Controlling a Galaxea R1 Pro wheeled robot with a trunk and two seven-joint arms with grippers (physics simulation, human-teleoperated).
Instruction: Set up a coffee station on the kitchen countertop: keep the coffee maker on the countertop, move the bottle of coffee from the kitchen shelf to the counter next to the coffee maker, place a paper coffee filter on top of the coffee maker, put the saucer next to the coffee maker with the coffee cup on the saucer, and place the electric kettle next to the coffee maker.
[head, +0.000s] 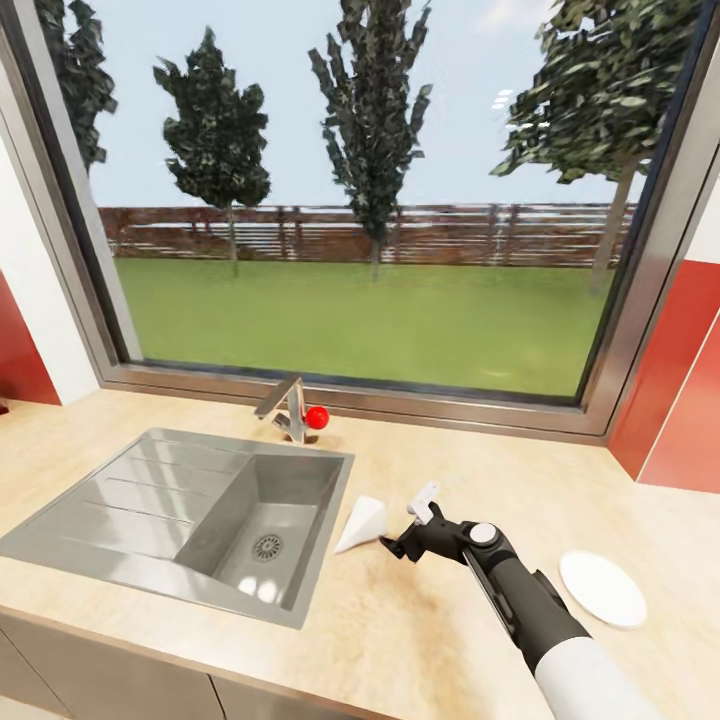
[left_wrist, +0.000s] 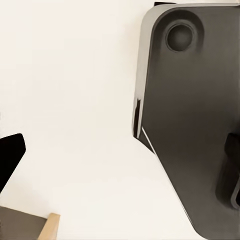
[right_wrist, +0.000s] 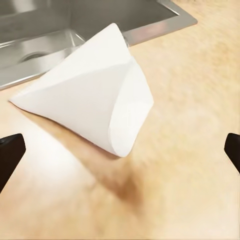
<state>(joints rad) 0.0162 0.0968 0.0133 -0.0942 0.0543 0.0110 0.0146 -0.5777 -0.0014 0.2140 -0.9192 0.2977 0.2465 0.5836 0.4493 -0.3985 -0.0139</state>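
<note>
Head view looks down on a pale wood-look countertop (head: 420, 640) beneath a wide window (head: 370, 200) showing lawn, trees and a fence. A steel sink (head: 150, 500) with a drainboard fills the lower left of the frame, its faucet (head: 285, 405) with a red knob (head: 317, 417) standing at the back rim. Just right of the sink's basin, near the frame's centre, a white paper coffee filter (head: 362, 523) lies on its side on the counter. The right gripper (head: 408, 528), at the end of a black and white arm rising from the lower right, sits just beside the filter with its fingers spread wide, not touching it. A white saucer (head: 602, 588) rests flat on the counter at the right edge, well apart from the filter.

Right wrist view shows the filter (right_wrist: 95, 107) lying between the dark fingertips (right_wrist: 11, 152) at the two side edges, the sink rim (right_wrist: 172, 17) behind it.

Left wrist view shows a dark grey robot part (left_wrist: 195, 125) against a white surface; whether the left gripper's fingers are wide or narrow cannot be told.
</note>
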